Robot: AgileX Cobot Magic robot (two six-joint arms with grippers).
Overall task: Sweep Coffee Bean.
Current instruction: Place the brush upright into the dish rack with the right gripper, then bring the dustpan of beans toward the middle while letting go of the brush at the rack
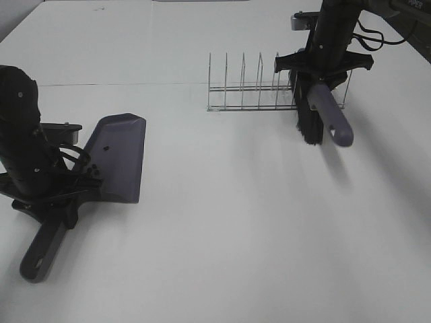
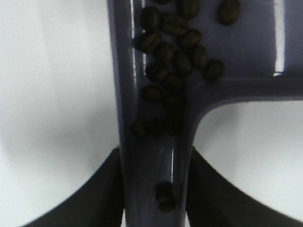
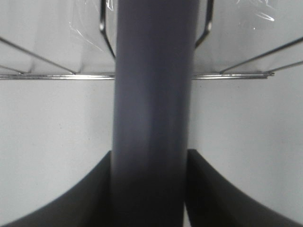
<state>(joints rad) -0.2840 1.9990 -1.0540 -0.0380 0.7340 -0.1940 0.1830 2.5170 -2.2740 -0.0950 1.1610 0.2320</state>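
Note:
The grey dustpan (image 1: pixel 120 156) lies on the white table at the left, its handle (image 1: pixel 42 250) pointing toward the front. My left gripper (image 1: pixel 59 196) is shut on that handle. In the left wrist view several dark coffee beans (image 2: pixel 173 61) lie in the dustpan (image 2: pixel 255 42) near the handle's root, with a few down the handle channel (image 2: pixel 164 196). My right gripper (image 1: pixel 322 70) is shut on the grey brush handle (image 1: pixel 331 114), holding the brush with its black bristles (image 1: pixel 310 126) down at the wire rack. The handle (image 3: pixel 154 113) fills the right wrist view.
A wire dish rack (image 1: pixel 259 86) stands at the back right of centre, with the brush in its right part; it also shows in the right wrist view (image 3: pixel 57 73). The white table (image 1: pixel 236 222) spreads around both tools.

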